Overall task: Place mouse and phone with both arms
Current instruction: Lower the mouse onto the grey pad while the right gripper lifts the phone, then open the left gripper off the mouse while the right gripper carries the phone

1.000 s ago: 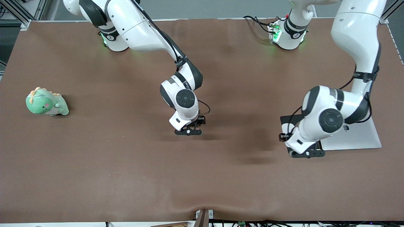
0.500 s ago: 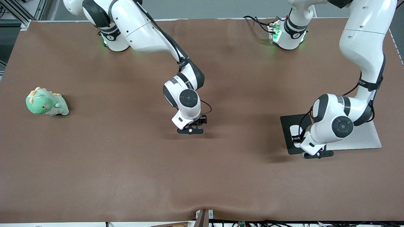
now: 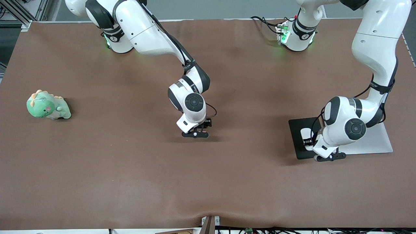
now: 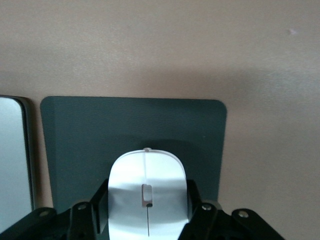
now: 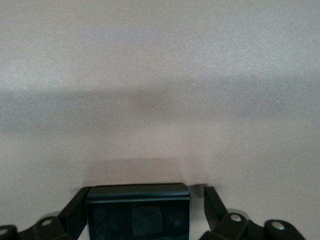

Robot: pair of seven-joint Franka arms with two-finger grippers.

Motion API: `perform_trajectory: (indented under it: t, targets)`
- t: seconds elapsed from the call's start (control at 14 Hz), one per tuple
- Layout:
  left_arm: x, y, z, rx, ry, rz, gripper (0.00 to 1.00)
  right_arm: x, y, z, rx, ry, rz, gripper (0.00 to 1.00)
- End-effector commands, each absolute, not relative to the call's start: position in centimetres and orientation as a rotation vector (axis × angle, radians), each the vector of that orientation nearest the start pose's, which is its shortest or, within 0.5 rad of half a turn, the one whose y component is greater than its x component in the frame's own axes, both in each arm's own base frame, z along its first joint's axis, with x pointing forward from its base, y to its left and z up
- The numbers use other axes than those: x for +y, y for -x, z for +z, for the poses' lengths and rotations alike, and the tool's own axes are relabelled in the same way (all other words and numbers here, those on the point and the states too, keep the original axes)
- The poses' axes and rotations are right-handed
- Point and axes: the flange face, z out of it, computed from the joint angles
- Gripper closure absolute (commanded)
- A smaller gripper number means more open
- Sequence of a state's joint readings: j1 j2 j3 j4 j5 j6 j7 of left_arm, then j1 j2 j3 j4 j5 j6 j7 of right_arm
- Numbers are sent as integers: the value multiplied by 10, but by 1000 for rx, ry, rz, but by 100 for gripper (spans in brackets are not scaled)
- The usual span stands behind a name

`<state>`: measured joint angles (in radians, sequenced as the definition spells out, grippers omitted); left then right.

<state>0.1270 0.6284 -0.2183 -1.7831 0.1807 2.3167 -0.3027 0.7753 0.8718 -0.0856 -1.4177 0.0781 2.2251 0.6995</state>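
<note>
Over the dark mat [image 3: 297, 138], left gripper [image 4: 145, 220] now lower, clamping the mouse [image 4: 147, 192]; well apart, right gripper [image 5: 145, 215], unmoved, open around the phone [image 5: 138, 212]

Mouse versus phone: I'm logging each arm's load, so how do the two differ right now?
The mouse is white and domed; the phone is a flat black slab. The mouse sits in the left pincer over the dark mat; the phone sits in the right pincer over bare brown cloth. Both lie between fingers.
</note>
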Motion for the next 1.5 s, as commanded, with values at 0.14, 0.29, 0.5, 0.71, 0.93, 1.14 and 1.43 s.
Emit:
perform_trajectory:
  t: [0.14,0.29,0.5,0.71,0.93,1.14,1.43]
  targets:
    - [-38,-645,186,-152,3109,88,38,480,-535,174,48,3181,59,94]
    - [-36,-646,187,-129,3095,79,38,480,-537,180,46,3176,50,94]
    - [-36,-646,185,-125,3095,83,37,471,-553,219,74,3148,-1,95]
    - [-40,-647,185,-115,3095,81,0,432,-580,264,117,3142,1,94]
    - [-45,-649,189,-112,3094,66,0,355,-604,307,116,3140,32,94]
    - [-48,-658,215,-112,3093,15,0,249,-633,333,173,3125,31,94]
    - [-45,-667,274,-115,3071,-45,0,121,-653,327,317,3117,83,100]
